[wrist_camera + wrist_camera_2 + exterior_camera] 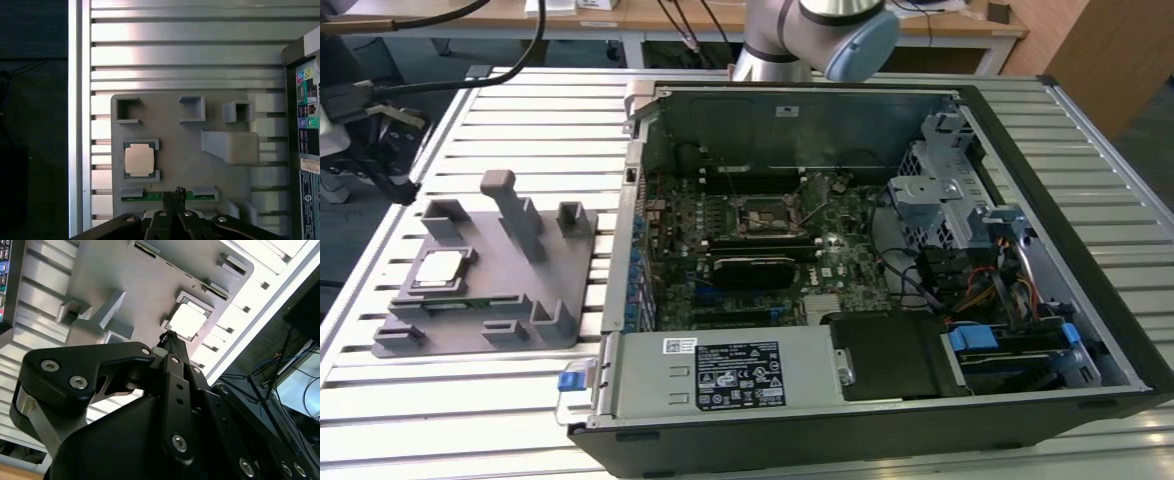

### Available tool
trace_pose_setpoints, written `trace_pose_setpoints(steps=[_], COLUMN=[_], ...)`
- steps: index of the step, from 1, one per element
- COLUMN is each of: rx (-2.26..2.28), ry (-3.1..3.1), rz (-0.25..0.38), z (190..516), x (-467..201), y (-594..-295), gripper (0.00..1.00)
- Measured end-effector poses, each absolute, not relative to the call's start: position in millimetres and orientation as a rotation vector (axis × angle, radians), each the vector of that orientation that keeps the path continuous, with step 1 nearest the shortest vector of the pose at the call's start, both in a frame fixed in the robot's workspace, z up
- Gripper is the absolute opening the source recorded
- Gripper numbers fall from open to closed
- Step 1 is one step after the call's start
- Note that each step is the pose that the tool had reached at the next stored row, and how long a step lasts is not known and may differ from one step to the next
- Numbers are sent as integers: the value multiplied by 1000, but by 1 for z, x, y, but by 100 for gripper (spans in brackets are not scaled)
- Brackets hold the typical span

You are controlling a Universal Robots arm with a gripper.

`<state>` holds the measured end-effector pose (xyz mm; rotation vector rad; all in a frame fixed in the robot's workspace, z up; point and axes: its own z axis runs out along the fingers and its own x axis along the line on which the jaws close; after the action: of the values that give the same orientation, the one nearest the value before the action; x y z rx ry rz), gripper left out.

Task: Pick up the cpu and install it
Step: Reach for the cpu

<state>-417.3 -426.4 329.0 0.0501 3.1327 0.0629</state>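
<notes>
On the slatted metal table point(467, 400): open black computer case point(881, 445), lying on its side, motherboard exposed. Silver power supply point(654, 392) inside the case, at the end nearest the exterior camera, bearing a white label point(736, 372); print too small to read. Grey plastic tray point(558, 262) with upright posts, beside the case toward the exterior view's left. Black gripper point(175, 194), fingertips pressed together with nothing between them, above the tray's edge, near the cpu point(139, 160) but apart from it. Cpu lies flat in a square framed recess of the tray, pale metal top upward, edges parallel to the tray's. Its outline is nearly square, so no long axis can be told; surface print not legible.
</notes>
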Motion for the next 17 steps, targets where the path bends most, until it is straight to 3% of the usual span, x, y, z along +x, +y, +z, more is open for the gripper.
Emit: trace_pose_setpoints(steps=[17], rx=[41], ry=[3134], rz=[63], z=[325], x=[-446], y=[-423], gripper=[11])
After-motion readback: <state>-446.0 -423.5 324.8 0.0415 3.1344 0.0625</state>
